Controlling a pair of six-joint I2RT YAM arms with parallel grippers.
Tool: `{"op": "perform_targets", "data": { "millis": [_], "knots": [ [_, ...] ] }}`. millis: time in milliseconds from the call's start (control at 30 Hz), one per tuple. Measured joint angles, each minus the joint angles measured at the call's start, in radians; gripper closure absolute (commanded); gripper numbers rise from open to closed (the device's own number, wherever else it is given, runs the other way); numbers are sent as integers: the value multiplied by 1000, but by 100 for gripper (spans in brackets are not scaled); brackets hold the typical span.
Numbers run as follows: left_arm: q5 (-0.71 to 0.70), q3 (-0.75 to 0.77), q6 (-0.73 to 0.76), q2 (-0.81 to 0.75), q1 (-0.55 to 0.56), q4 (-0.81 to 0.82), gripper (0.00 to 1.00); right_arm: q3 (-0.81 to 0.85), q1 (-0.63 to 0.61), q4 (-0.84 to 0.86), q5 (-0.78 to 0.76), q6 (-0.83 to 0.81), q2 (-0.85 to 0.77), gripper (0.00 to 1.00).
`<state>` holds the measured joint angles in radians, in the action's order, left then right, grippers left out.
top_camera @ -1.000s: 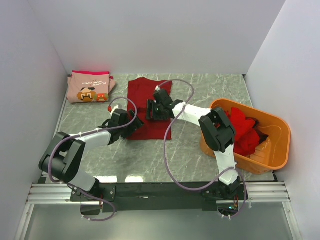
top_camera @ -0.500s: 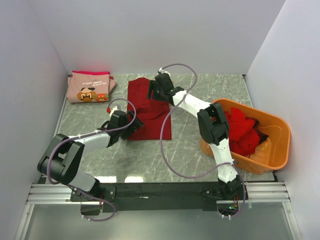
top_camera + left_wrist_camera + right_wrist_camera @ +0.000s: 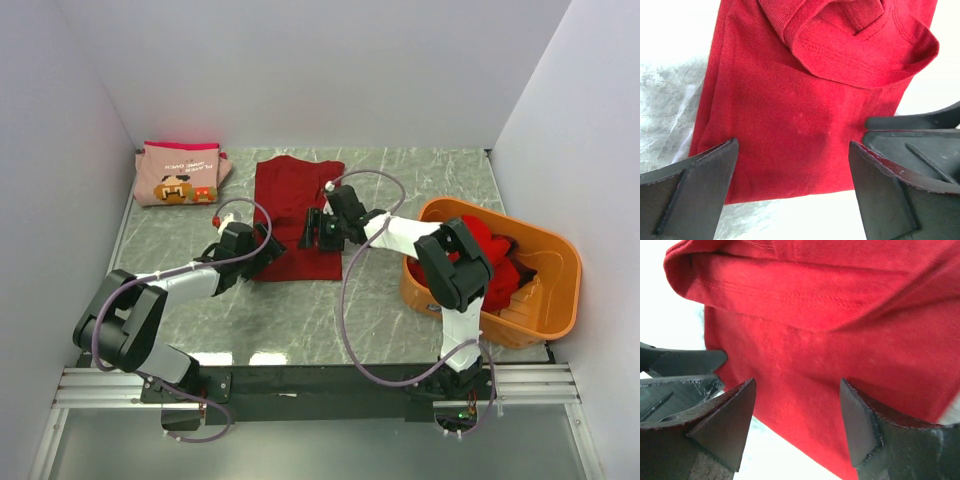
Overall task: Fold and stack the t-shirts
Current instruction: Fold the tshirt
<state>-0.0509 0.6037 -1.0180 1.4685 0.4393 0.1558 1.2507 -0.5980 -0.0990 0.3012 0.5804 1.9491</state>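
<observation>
Two hands work on one dark red shirt [image 3: 292, 198], which lies flat mid-worktop [image 3: 400, 190], folded lengthwise into a strip with a loose sleeve doubled over on top. Left hand [image 3: 270, 248]: released, fingers spread over the near hem, nothing held. Right hand [image 3: 310, 232]: released likewise, poised just beside the left, over the same near portion. A pink printed shirt [image 3: 180, 172] sits folded at the far left corner; more red shirts [image 3: 485, 255] are heaped in the orange tub [image 3: 550, 305] at right.

Handling, as judged: the cloth is light, limp and non-fragile. It will sag, slide on the smooth worktop and hold no shape unsupported. Pinch both layers at the near hem, one hand toward each corner, well apart, so the edge lifts level. Avoid grasping the sleeve flap alone; it would likely unfold.
</observation>
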Motion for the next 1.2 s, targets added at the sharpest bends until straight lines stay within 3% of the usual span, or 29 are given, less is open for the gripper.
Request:
{"op": "perform_targets", "data": {
  "millis": [333,800,1033,1200],
  "knots": [
    [-8,-19,-1,-7,1,22,1,135,-5,53,-20,29,134,26],
    [-11,-34,0,-16,1,39,1,764,50,-67,-193,51,476,25],
    [-27,-32,3,-37,1,-5,1,750,113,-82,-219,45,416,25],
    [-43,-16,8,-71,1,-103,0,436,115,-69,-200,24,163,25]
  ]
}}
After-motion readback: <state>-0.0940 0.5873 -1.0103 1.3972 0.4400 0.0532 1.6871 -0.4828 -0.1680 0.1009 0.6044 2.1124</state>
